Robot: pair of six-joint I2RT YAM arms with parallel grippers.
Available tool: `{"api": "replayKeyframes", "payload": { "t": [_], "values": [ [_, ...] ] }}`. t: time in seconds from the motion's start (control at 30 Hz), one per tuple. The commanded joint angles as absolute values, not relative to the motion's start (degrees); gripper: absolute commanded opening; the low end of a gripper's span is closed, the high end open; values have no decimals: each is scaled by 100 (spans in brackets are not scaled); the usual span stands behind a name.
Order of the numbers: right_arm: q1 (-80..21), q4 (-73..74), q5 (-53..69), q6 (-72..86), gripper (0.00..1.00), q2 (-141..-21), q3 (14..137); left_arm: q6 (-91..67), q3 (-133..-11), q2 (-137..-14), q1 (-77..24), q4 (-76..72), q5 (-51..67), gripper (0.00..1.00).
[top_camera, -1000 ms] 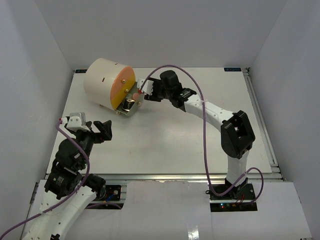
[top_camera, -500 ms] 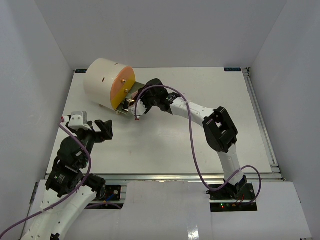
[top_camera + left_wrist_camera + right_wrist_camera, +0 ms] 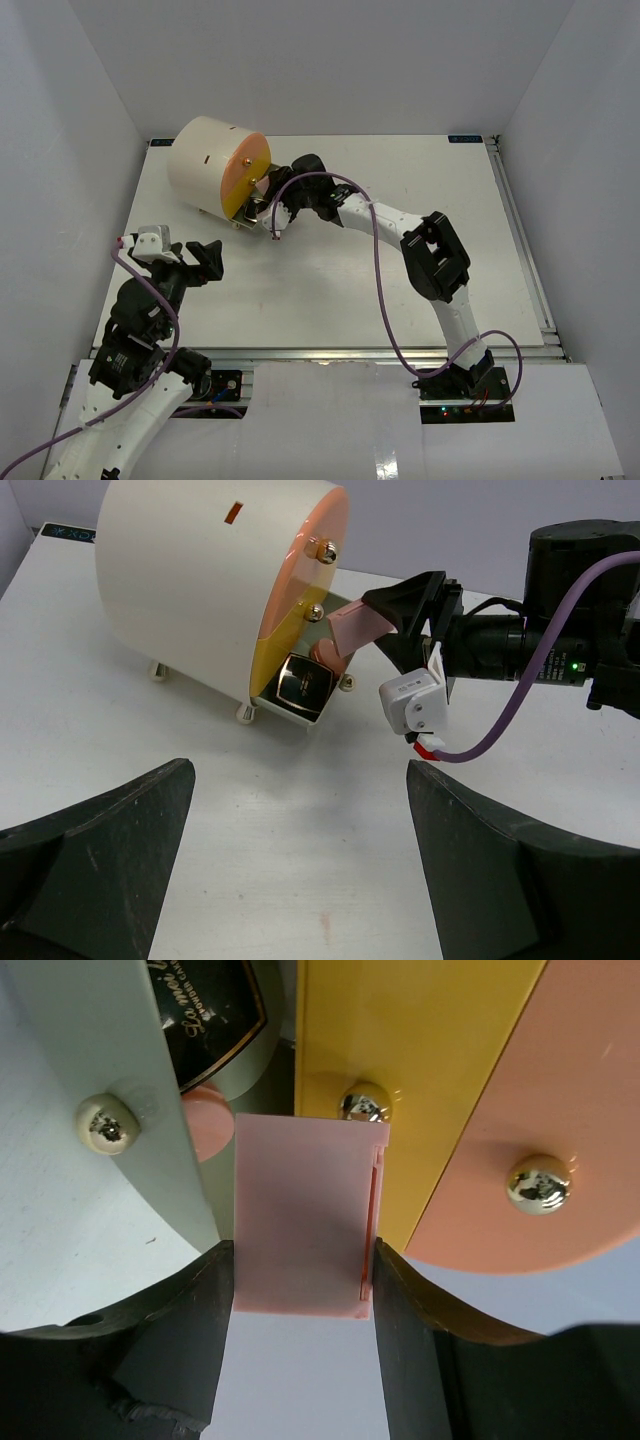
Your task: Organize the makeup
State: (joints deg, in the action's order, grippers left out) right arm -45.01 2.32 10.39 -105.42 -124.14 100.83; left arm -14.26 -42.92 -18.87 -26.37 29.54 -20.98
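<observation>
My right gripper (image 3: 303, 1260) is shut on a flat, rectangular pink pad (image 3: 300, 1220), held edge-on just in front of the organizer's yellow drawer front (image 3: 400, 1050). In the left wrist view the same pink pad (image 3: 358, 632) hangs over the open bottom drawer, where a black-gold square compact (image 3: 305, 683) lies with a round pink piece (image 3: 327, 653) behind it. The top view shows the right gripper (image 3: 272, 203) right at the drawer. My left gripper (image 3: 300, 770) is open and empty, high over the table's left side (image 3: 203, 258), well apart from the drawer.
The large cream cylinder organizer (image 3: 205, 165) stands on small feet at the back left, with its orange front (image 3: 540, 1110) and brass knobs facing my right arm. The grey open drawer (image 3: 90, 1060) juts toward the table's middle. A purple cable (image 3: 380, 270) loops over the right arm.
My right arm has swung down and left, carrying the pink pad from in front of the orange face to the open bottom drawer. The left arm has barely moved.
</observation>
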Motion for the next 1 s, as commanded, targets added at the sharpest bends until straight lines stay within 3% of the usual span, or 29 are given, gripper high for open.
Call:
{"api": "replayKeyframes", "payload": {
  "t": [0.0,0.2,0.3,0.77,0.97],
  "values": [
    [-4509,-185,1285,-10515,42,-12482,10400,-1441,-4324,-1862,-2621,2886,-2164,98],
    [-4525,-136,1345,-10659,56,-12677,10416,-1450,-4324,-1835,-2628,2901,-2153,98],
    [-4526,-79,1371,-10696,90,-12726,10433,-1450,-4333,-1828,-2628,2909,-2153,98],
    [-4444,453,1404,-9444,90,-11869,10591,-1394,-4460,-2313,-2628,2782,-1552,98],
    [-4312,578,794,-5817,90,-11039,10435,-1327,-4588,-3309,-2628,2581,-442,98]
  ]
}}
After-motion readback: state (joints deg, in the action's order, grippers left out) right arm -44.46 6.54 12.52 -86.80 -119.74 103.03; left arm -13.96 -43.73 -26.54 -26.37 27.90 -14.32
